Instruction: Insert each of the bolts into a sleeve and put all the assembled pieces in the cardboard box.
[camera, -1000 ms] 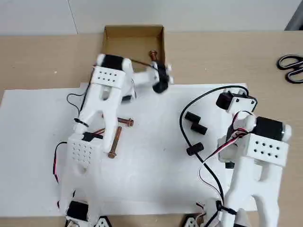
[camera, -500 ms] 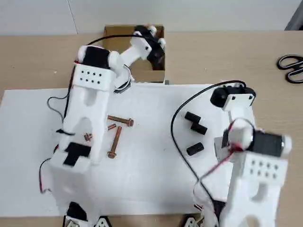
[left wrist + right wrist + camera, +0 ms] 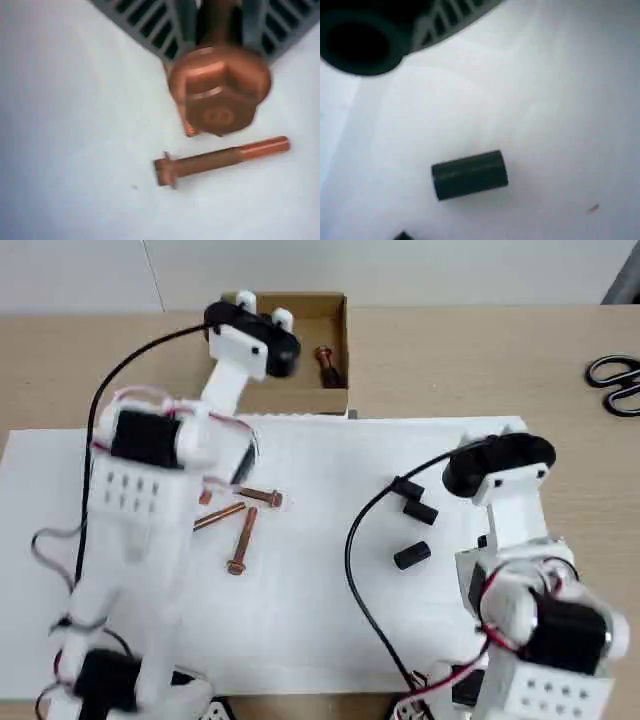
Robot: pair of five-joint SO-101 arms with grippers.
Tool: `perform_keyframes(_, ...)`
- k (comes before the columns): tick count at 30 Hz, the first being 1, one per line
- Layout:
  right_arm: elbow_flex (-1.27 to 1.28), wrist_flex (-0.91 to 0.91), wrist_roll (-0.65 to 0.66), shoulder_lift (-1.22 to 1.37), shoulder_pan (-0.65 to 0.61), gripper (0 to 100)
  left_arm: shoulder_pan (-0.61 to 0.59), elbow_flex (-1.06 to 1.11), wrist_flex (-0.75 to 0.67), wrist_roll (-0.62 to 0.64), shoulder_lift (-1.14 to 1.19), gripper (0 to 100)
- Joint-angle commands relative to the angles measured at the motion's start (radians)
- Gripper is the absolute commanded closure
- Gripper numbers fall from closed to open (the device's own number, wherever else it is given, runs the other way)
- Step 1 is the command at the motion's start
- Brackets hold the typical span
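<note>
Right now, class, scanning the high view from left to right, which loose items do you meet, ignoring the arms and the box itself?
Loose copper bolts → bolt lying in the cardboard box → black sleeves → scissors.

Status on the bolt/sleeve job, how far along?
Done: one bolt lies in the box; I can't tell whether it has a sleeve on it. In hand: the left gripper grips another bolt. Left: loose bolts and three bare sleeves on the paper, none joined.
</note>
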Motion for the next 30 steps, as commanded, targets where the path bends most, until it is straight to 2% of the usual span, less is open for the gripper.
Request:
perform_keyframes(1, 0.017, -0.035, 0.003, -0.087, 0.002, 99.5, 0.049, 0.067, -0.025, 0.026, -0.201, 100)
perform_keyframes(9, 0.281, -0.268, 0.003, -0.42, 0.001, 99.5, 0.049, 0.363, -0.206, 0.249, -0.557, 100)
perform_keyframes(15, 0.462, -0.274, 0.003, -0.717, -0.001, 99.5, 0.049, 0.607, -0.307, 0.334, -0.807, 100)
perform_keyframes(17, 0.485, -0.274, -0.002, -0.723, -0.001, 99.5, 0.049, 0.69, -0.345, 0.364, -0.888, 100)
perform_keyframes(22, 0.489, -0.275, -0.172, -0.684, -0.012, 99.5, 0.049, 0.894, -0.431, 0.377, -1.1, 100)
perform_keyframes(25, 0.491, -0.275, -0.249, -0.694, -0.122, 99.5, 0.049, 1.003, -0.473, 0.377, -1.224, 100)
perform_keyframes(30, 0.572, -0.343, -0.324, -0.717, -0.38, 99.5, 0.049, 1.152, -0.488, 0.379, -1.382, 100)
